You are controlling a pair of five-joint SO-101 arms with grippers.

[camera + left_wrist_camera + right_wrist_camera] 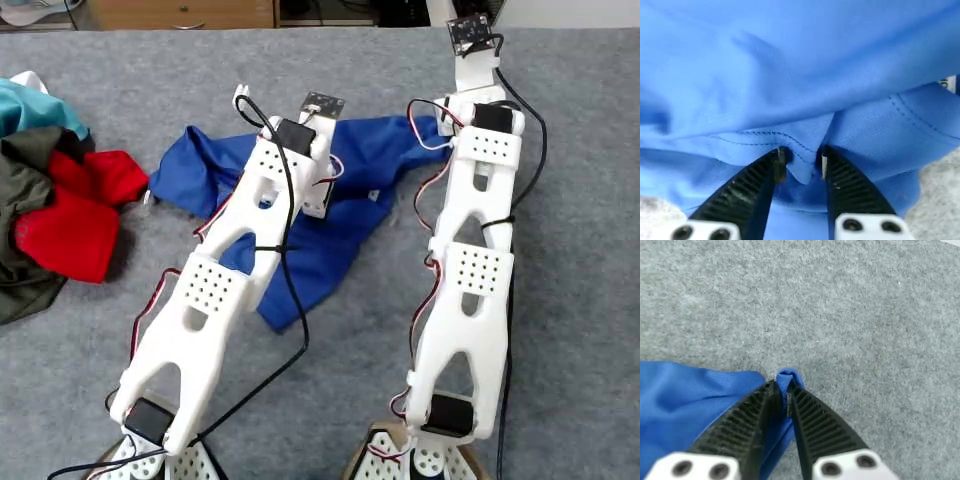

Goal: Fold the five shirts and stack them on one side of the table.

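A blue shirt (370, 160) lies crumpled in the middle of the grey table (580, 250). My left gripper (800, 165) is down on the shirt's middle, part open around a raised fold of its fabric (805, 150); in the high view that gripper (310, 175) sits over the shirt's centre. My right gripper (785, 390) is shut on a small corner of the blue shirt (700, 395) at the cloth's far right end, where the right gripper (462, 100) stands in the high view. A heap with a red shirt (80, 215), a teal shirt (35, 105) and a dark green one (25, 160) lies at the left edge.
Bare grey felt (865, 315) stretches beyond the shirt's corner and along the table's right side. Wooden furniture (180, 12) stands past the far edge. Both arms' bases are at the near edge.
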